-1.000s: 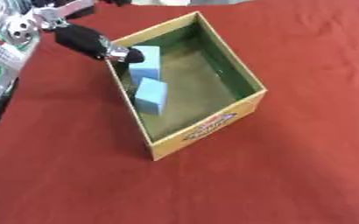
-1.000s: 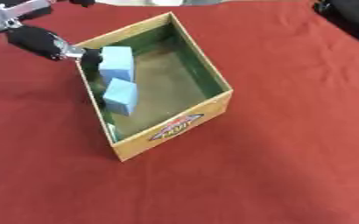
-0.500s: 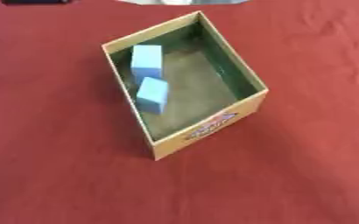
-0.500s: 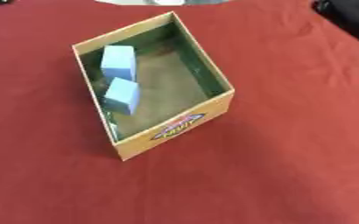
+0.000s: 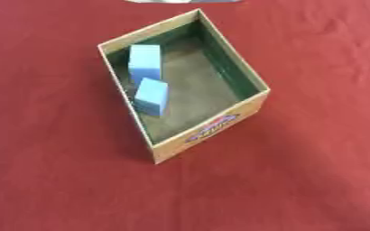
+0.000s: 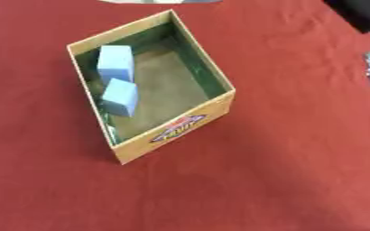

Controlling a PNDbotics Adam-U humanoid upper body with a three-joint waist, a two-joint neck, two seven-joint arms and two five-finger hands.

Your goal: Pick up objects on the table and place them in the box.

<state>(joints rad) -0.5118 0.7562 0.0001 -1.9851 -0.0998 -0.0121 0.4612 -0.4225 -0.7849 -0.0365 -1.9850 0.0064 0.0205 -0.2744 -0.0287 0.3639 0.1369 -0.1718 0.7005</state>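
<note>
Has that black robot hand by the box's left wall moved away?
Yes. It withdrew up and left from the box; no hand shows beside the blue blocks now.

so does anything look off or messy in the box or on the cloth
Nothing stands out. Two light blue blocks lean against the box's left wall, the box sits askew on the red cloth, undamaged, nothing spilled.

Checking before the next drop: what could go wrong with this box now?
Both blue blocks crowd the box's left wall, so another dropped there might perch on them rather than settle. The box sits askew on the red cloth, and a descending hand could clip its rim and shift it.
</note>
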